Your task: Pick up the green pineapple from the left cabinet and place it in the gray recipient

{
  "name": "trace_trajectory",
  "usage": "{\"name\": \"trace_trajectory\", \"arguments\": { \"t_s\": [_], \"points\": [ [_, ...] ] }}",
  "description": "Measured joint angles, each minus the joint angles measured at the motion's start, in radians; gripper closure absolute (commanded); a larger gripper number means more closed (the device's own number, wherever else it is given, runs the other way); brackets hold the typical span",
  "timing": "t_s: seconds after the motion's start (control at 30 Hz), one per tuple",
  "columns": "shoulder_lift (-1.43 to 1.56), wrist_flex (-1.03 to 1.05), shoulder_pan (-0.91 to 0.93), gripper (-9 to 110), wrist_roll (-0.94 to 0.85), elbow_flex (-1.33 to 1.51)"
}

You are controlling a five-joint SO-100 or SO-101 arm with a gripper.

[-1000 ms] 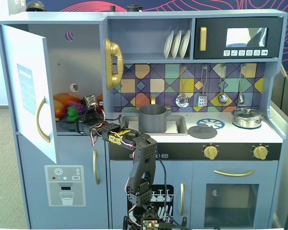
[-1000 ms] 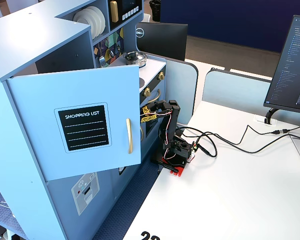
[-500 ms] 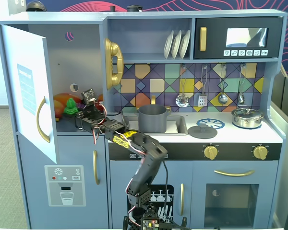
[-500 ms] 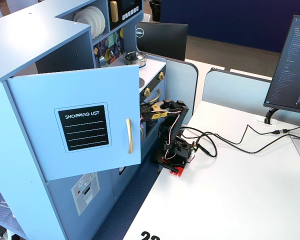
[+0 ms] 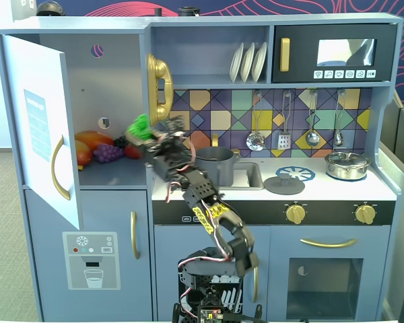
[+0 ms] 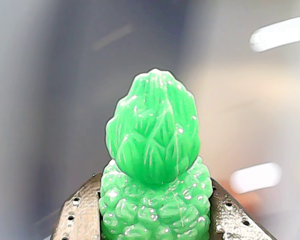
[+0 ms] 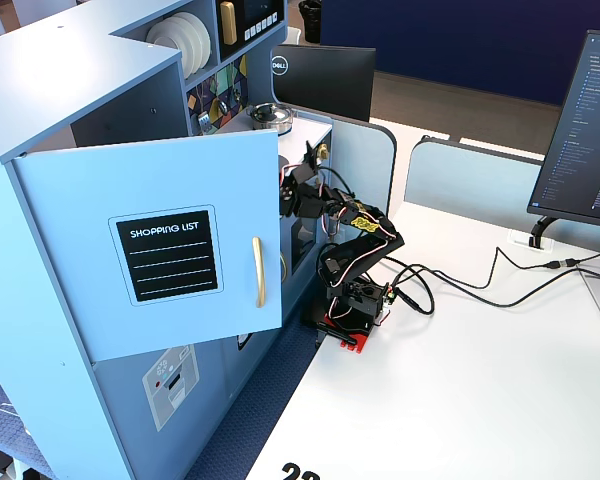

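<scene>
The gripper (image 5: 148, 134) is clamped on the green pineapple (image 5: 140, 126), holding it in the air at the right edge of the left cabinet (image 5: 111, 81), well left of the gray recipient (image 5: 213, 165) in the sink. In the wrist view the pineapple's lower body is cut off between the fingers (image 6: 80, 215) and the background is blurred. The toy kitchen stands beside a white desk (image 7: 500, 380) with a monitor (image 7: 585, 130).

One green pineapple (image 5: 140, 126) sits at centre left of a fixed view. Three white plates (image 5: 248, 62) stand at upper centre, four utensils (image 5: 297, 120) hang mid-right, two pots (image 5: 214, 165) rest on the counter (image 5: 337, 190), and two gold knobs (image 5: 295, 214) sit lower right.
</scene>
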Motion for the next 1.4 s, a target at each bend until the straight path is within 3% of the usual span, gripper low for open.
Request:
{"name": "trace_trajectory", "arguments": {
  "t_s": [0.4, 0.73, 0.97, 1.0, 1.13, 1.27, 1.4],
  "points": [
    [-0.144, -0.038, 0.574, 102, 0.212, -0.074],
    [-0.526, -0.178, 0.764, 102, 0.176, -0.084],
    [-0.598, -0.175, 0.785, 102, 0.138, -0.084],
    [-0.603, -0.175, 0.787, 100, 0.13, -0.084],
    [-0.627, -0.179, 0.784, 67, 0.144, -0.084],
    [-0.63, -0.181, 0.798, 61, 0.169, -0.084],
    [-0.63, -0.181, 0.796, 65, 0.169, -0.084]
  ]
}}
